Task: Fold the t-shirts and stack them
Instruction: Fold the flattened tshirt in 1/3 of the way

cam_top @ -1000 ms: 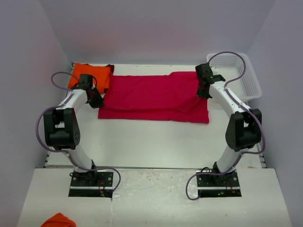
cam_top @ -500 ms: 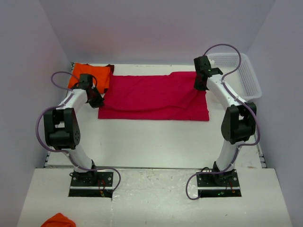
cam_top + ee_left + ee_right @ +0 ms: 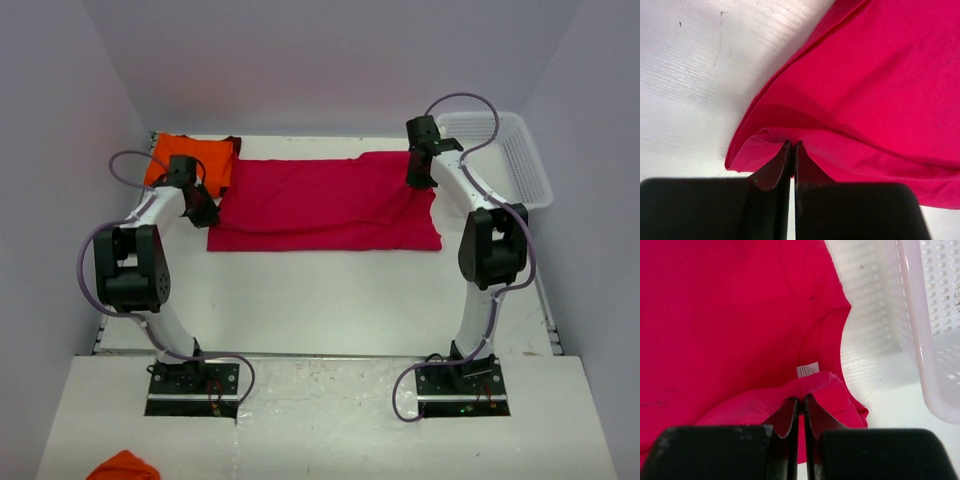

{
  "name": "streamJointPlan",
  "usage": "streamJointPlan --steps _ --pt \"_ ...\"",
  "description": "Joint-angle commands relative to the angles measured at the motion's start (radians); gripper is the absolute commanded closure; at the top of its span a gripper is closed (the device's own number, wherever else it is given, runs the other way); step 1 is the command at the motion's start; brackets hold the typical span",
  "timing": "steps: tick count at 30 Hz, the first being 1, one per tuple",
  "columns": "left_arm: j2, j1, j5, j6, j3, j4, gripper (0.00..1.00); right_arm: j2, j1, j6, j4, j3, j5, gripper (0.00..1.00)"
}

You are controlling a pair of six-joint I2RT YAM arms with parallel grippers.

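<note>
Just now the right arm point(image 3: 470, 195) has swung inward and toward the far side, so its wrist stands over the far right corner of the crimson-pink t-shirt point(image 3: 320, 205) rather than beside the white basket point(image 3: 520, 165). The cloth's right edge has drawn in a little with it. The right jaws are closed on a pinched ridge of that shirt just below the neck label point(image 3: 807, 369). The left jaws, which have not shifted, are closed on a fold at the shirt's left edge. The shirt lies spread lengthwise across the far half of the surface point(image 3: 320, 300), its left end just beside the orange t-shirt point(image 3: 190, 160), which sits compact in the far left corner. Likely a fold is starting, with the right end being carried toward the far side; stacking is not yet begun.
</note>
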Motion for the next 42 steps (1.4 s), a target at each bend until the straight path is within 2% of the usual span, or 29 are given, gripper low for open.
streamJointPlan --steps 1,19,21,22,23,26,27,29,31,34,38,39,42 --pt "0.004 -0.002 -0.016 -0.014 0.052 0.009 1.00 -0.003 -0.009 -0.015 -0.009 0.033 -0.013 1.00" --pt "0.021 0.002 -0.021 -0.025 0.080 0.029 1.00 -0.009 -0.023 -0.026 0.011 0.020 -0.036 1.00" --pt "0.029 0.005 -0.016 -0.027 0.075 0.038 0.85 -0.008 -0.026 -0.027 0.012 0.025 -0.043 1.00" --pt "0.030 0.009 -0.013 -0.028 0.074 0.041 0.72 -0.001 -0.028 -0.029 0.015 0.029 -0.062 1.00" --pt "0.029 0.009 -0.019 -0.042 0.072 0.049 0.44 0.005 -0.031 -0.029 0.018 0.036 -0.069 1.00" --pt "-0.020 0.009 -0.061 -0.068 0.029 0.110 0.05 0.034 -0.031 -0.038 0.037 0.065 -0.082 1.00" --pt "-0.070 0.009 -0.108 -0.071 -0.001 0.127 0.00 0.044 -0.031 -0.037 0.025 0.080 -0.086 1.00" --pt "-0.138 -0.002 -0.153 -0.063 -0.029 0.159 0.00 0.060 -0.031 -0.035 0.023 0.103 -0.100 1.00" --pt "-0.247 -0.017 -0.266 -0.053 -0.053 0.164 0.00 0.068 -0.031 -0.034 0.023 0.118 -0.103 1.00" --pt "-0.381 -0.079 -0.369 -0.043 -0.087 0.162 0.00 0.080 -0.031 -0.041 0.023 0.134 -0.109 1.00" --pt "-0.468 -0.165 -0.305 -0.023 -0.122 0.142 0.02 0.092 -0.034 -0.055 0.023 0.154 -0.106 1.00" --pt "-0.485 -0.165 -0.229 -0.027 -0.153 0.144 0.02 0.100 -0.034 -0.055 0.026 0.157 -0.117 1.00" --pt "-0.482 -0.165 -0.138 -0.030 -0.193 0.130 0.04 0.123 -0.039 -0.061 0.026 0.197 -0.151 1.00"
